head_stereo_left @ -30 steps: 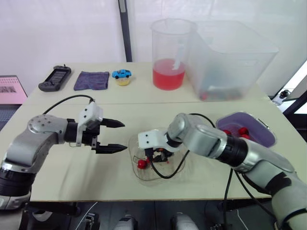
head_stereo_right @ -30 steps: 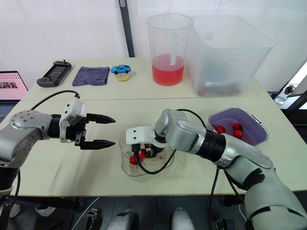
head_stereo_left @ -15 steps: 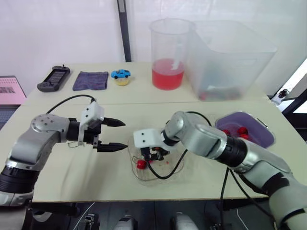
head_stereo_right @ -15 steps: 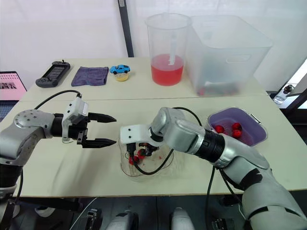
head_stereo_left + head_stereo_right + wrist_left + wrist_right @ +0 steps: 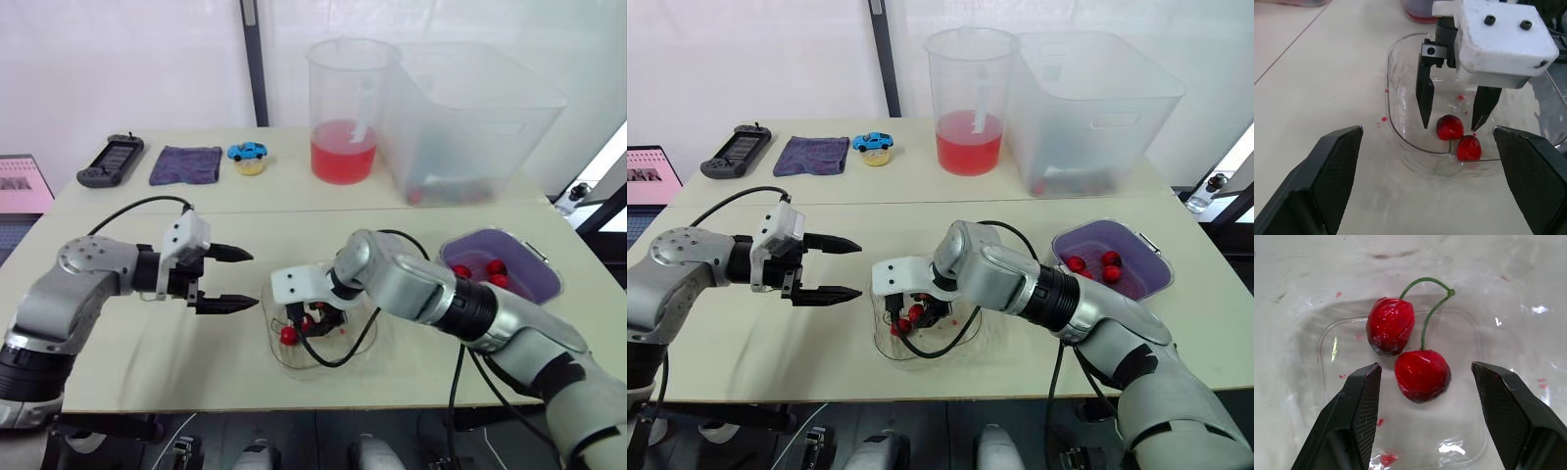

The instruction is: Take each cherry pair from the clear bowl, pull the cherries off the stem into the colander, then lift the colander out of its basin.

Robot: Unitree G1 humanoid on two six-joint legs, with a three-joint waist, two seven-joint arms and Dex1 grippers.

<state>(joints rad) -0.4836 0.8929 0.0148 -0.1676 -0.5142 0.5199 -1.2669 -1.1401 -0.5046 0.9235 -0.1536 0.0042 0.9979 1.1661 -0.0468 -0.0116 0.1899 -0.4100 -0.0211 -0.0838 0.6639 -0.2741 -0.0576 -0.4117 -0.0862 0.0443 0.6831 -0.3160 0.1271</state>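
A clear bowl sits at the table's front middle with one cherry pair lying in it, both red cherries joined by a green stem. My right gripper is down inside the bowl, open, one finger on each side of the pair and not touching it. Just left of the bowl, my left gripper hovers open above the table and holds nothing. The purple colander rests in its clear basin at the right, with cherries inside.
At the back stand a pitcher of red liquid and a large clear bin. A blue toy car, a purple cloth and a black controller lie back left. A black cable loops over the bowl.
My right gripper has edged a little to the left inside the bowl, over the cherry pair. The left gripper has stayed about where it was.
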